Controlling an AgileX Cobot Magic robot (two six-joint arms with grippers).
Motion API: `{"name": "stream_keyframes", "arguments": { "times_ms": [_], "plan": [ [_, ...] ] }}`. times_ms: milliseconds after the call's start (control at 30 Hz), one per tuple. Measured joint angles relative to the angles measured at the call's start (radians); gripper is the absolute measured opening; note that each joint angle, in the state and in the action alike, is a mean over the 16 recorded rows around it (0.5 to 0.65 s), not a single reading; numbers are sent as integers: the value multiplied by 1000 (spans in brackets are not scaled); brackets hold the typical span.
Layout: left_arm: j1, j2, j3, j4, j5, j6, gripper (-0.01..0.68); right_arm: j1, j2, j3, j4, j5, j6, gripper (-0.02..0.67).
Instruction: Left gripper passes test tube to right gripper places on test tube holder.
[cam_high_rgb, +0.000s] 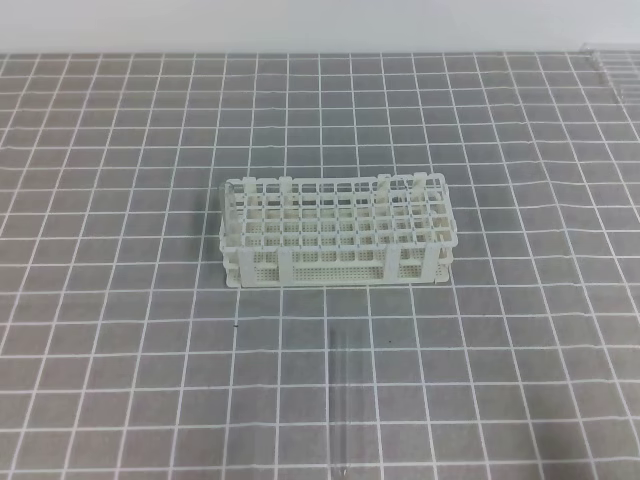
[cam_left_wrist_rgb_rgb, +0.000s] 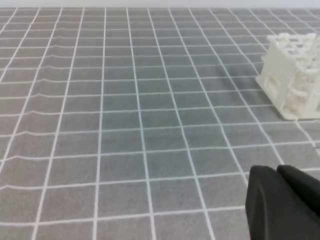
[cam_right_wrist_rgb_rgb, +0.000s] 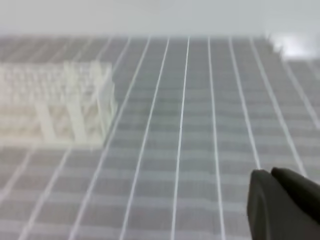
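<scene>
Grey matting ruled with a white grid covers the bench (cam_high_rgb: 120, 330), and the test tube holder (cam_high_rgb: 337, 232) stands at its middle, every hole seemingly vacant. The test tube (cam_high_rgb: 336, 400) lies flat in front of the holder, well apart from it, its length pointing toward the rack. Being thin clear glass, it will likely be light, stiff, slick and easily cracked; it may also roll. A gentle pinch across its middle looks safest, leaving one end free for the handover. Its near end runs to the picture's lower edge and its outline is faint. Only a dark corner of the left hand (cam_left_wrist_rgb_rgb: 285, 205) and right hand (cam_right_wrist_rgb_rgb: 285, 205) shows, so whether either is released or clenched I cannot tell.
</scene>
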Motion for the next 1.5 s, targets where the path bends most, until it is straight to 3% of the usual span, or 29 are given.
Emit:
{"name": "stream_keyframes", "arguments": {
  "times_ms": [500,733,1067,1267,1500],
  "plan": [
    [0,16,-5,-140,-232,-61,0,0,0,0,471,-245,0,-1],
    [0,18,-10,-197,-258,-120,0,0,1,-1,563,-236,-2,-1],
    [0,89,-101,-243,-127,-220,0,0,110,-95,542,-61,-3,-1],
    [0,271,-259,-252,66,-206,0,0,273,-243,468,114,-3,-1],
    [0,561,-473,-276,317,-81,0,0,489,-424,369,307,-12,-1]
  ]
}}
